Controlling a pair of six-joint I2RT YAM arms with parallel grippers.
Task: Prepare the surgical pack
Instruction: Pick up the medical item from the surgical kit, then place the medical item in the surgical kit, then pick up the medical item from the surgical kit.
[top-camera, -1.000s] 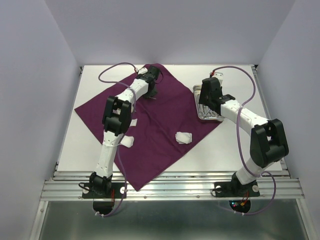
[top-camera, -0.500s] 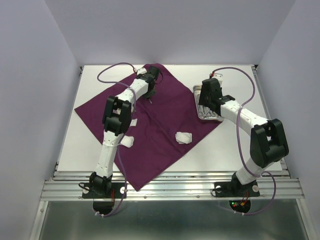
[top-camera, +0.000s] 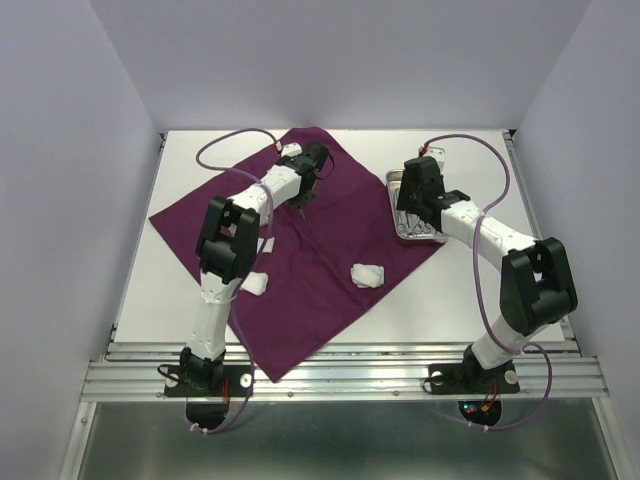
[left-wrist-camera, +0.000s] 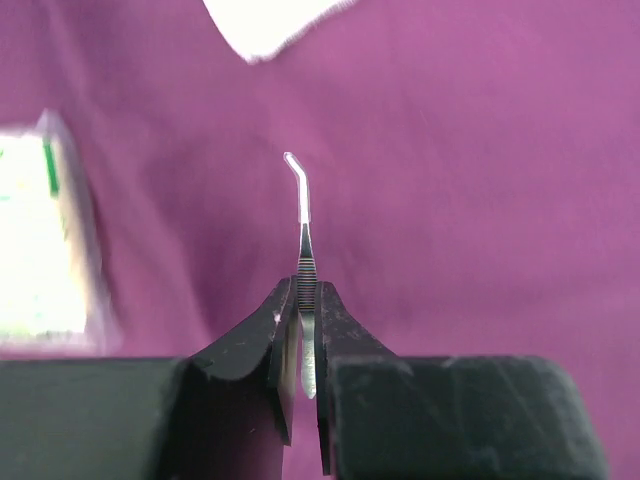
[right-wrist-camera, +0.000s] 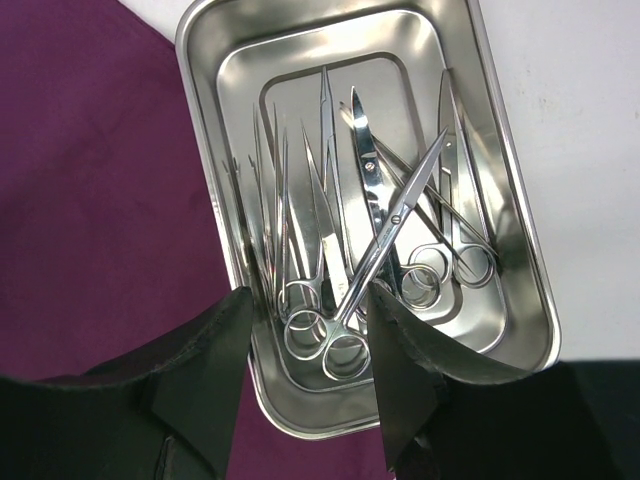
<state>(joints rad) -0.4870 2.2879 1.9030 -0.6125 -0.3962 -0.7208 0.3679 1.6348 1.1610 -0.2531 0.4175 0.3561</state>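
Holding a bent-tipped steel instrument in the left gripper, fingers clamped on its ridged shank, above the deep-purple cloth wrap. Probably best to keep the pinch firm and the tool level, then lower it lengthways onto the cloth. Poised over the steel tray at the cloth's right corner: the right gripper, fingers apart, gripping nothing. Inside the tray, roughly 6 scissor-like instruments, overlapping. Outside it, 3 gauze wads.
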